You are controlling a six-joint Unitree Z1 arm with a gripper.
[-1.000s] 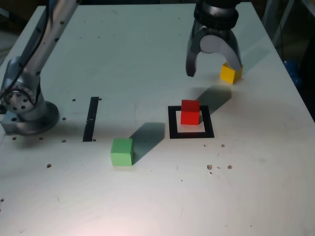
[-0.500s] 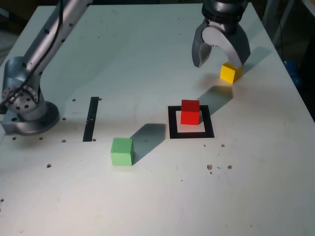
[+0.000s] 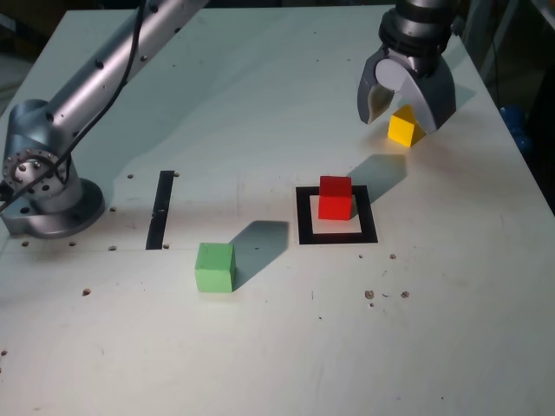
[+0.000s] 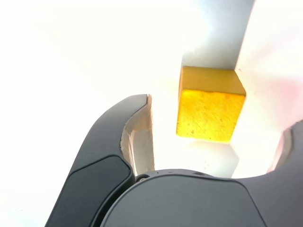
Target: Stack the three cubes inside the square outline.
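The red cube [image 3: 335,198] sits inside the square outline [image 3: 336,235] at the table's middle. The green cube [image 3: 214,266] lies on the table toward the exterior view's left, in front of the outline. The yellow cube [image 3: 402,129] rests at the back on the exterior view's right. My gripper [image 3: 401,117] hangs open just above it, one finger on each side of the cube. In the wrist view the yellow cube [image 4: 209,109] shows in the gap between the two dark fingers [image 4: 111,156], untouched.
A thin black strip [image 3: 161,209] lies on the table to the exterior view's left of the outline. The arm's grey base [image 3: 43,186] stands at the exterior view's left edge. The table's right edge [image 3: 520,165] runs to the right of the yellow cube.
The open gripper has moved toward the exterior view's right and back, from beside the yellow cube to over it. The cubes have not moved.
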